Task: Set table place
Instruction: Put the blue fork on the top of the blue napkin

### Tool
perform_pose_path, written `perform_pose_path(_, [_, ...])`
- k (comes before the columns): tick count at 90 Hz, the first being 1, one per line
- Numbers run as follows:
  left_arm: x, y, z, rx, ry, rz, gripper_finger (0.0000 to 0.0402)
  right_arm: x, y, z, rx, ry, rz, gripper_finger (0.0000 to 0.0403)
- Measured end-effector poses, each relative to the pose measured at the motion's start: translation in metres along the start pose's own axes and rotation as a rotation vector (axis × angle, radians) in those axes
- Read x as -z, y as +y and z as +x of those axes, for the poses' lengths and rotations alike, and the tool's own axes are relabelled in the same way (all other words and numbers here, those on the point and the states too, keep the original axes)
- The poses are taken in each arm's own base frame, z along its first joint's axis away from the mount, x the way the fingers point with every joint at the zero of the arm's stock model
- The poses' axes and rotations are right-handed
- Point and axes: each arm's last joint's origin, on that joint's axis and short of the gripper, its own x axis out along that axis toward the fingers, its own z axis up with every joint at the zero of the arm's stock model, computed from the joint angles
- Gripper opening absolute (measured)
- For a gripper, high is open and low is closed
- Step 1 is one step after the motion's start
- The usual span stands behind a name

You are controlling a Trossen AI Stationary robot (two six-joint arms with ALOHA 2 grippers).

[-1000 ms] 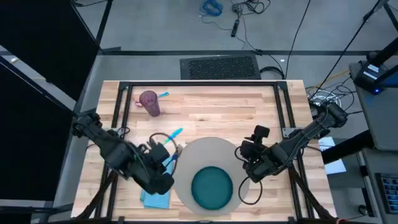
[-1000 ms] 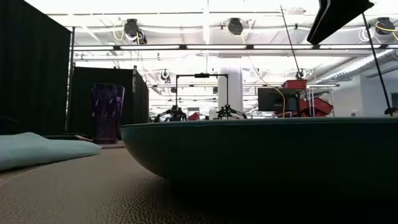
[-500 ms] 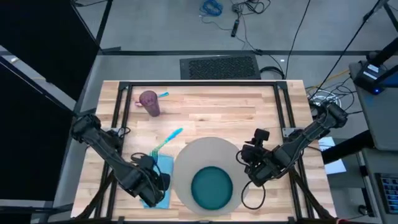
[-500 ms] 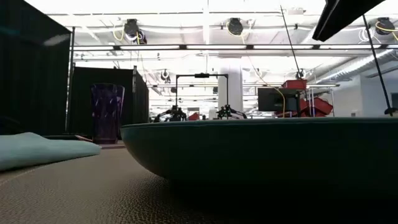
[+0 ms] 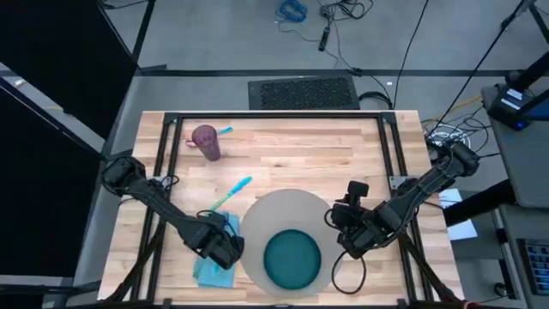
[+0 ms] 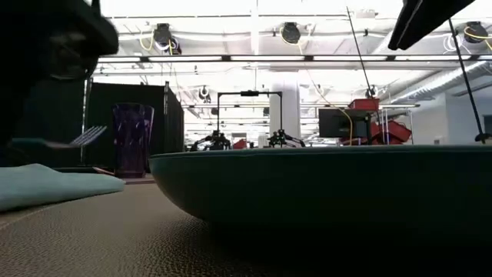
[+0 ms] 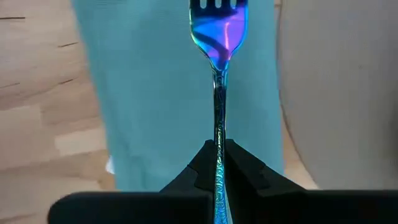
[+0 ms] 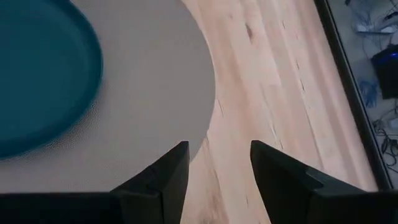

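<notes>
The grey round placemat (image 5: 279, 219) lies on the wooden table (image 5: 283, 159), near its front edge, and bears a teal plate (image 5: 292, 260). A teal napkin (image 5: 210, 268) lies flat just left of the placemat. My left gripper (image 5: 225, 249) hovers over the napkin, shut on an iridescent blue-purple fork (image 7: 218, 37). The low view shows the fork (image 6: 79, 140) level, a little above the napkin (image 6: 46, 185). My right gripper (image 8: 217, 155) stands open over the placemat's right edge (image 8: 208, 106), with nothing between its fingers. My left gripper pinches the fork's handle (image 7: 217, 134) between its two fingers, at about mid-length. The handle runs along the fingers, and the tines (image 7: 218, 7) point straight out ahead of them. The fork is lifted clear of the napkin (image 7: 155, 93) and held about level.
A purple cup (image 5: 206, 142) stands at the far left, with a small blue thing (image 5: 225, 130) behind it. A blue-handled utensil (image 5: 230, 194) lies on the wood between the cup and the placemat. Bare wood stretches across the table's far half and right side.
My left gripper has shifted a little toward the table's left edge and back toward the placemat, staying over the napkin. It has come down with the fork, which now shows in the low view just above the napkin. My right gripper has barely moved.
</notes>
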Motion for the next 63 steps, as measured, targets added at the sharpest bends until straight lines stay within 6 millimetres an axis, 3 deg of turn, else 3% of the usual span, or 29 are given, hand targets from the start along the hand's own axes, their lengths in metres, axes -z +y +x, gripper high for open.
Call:
perform_pose_path(35, [0.006,0.006,0.026,0.038,0.098,-0.019,0.0,0.0,0.0,0.0,0.001,0.002,-0.004,0.0157])
perform_pose_path(63, [0.007,0.006,0.027,0.039,0.113,-0.039,0.0,0.0,0.0,0.0,0.001,0.002,-0.019,0.0157])
